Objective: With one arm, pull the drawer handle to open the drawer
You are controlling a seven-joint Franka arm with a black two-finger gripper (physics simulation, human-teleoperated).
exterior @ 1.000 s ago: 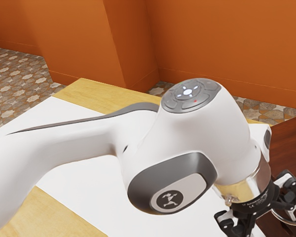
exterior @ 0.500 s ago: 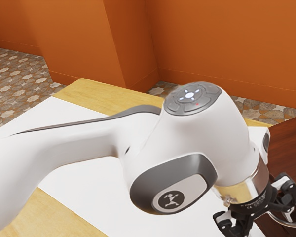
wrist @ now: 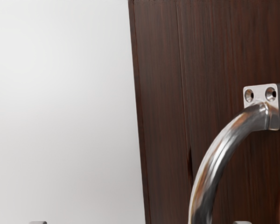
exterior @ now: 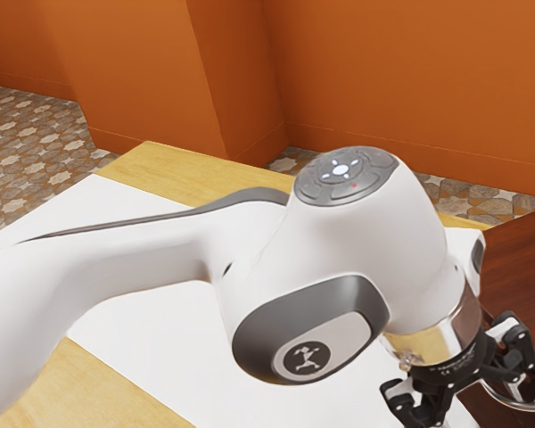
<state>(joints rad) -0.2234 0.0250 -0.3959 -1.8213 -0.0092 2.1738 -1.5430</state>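
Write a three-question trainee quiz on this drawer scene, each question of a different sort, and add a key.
1. True or false: the curved silver metal handle is fixed to the dark brown wooden drawer front by a silver mounting plate with two screw holes.
2. Multiple choice: the room's plain walls are A green, B orange, C blue.
3. Short answer: what colour is the flat sheet covering the light wooden table?

Key: 1 true; 2 B; 3 white.
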